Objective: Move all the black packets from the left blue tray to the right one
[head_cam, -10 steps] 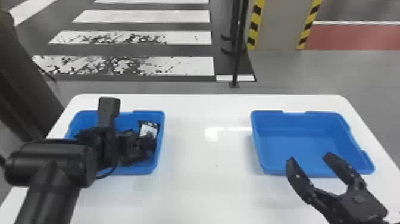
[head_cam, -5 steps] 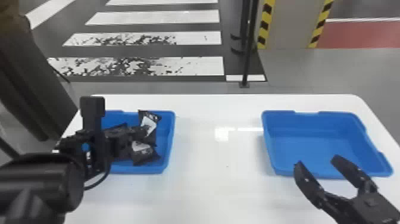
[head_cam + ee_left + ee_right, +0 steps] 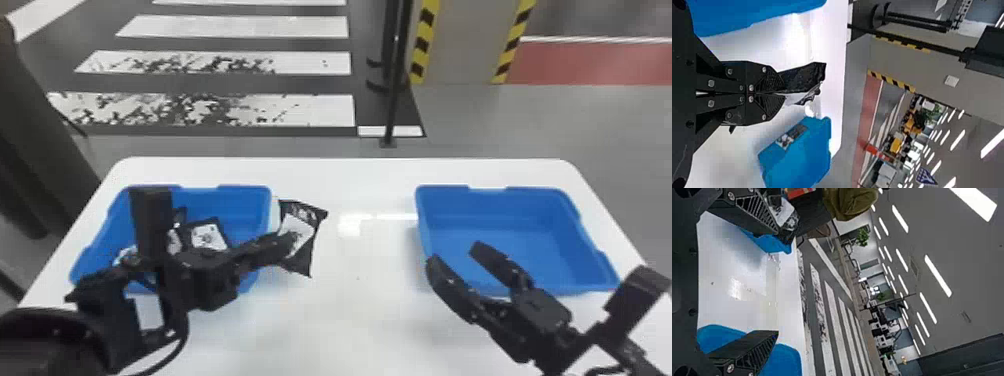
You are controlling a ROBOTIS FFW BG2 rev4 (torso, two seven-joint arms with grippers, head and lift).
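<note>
I can't read any lettering or number. The black packet (image 3: 302, 265) over the bench (image 3: 350, 320), just outside the left tray's (image 3: 245, 189) right edge, carries a white label (image 3: 296, 231). Inside that tray, I see a second packet (image 3: 189, 234) with a white label (image 3: 206, 237) bearing a small dark mark, too blurred to read. Past the bench's far edge, yellow-and-black warning stripes (image 3: 426, 30) line a grey pillar (image 3: 465, 45). My left wrist view shows a blue sign (image 3: 926, 177) with white marks, well beyond the bench.

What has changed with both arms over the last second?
The left gripper, jaws shut on a black packet, has carried it rightward from over the left tray to just past its right rim. The right gripper has shifted forward and left, jaws still open. Both trays stayed put; packets remain in the left one.
</note>
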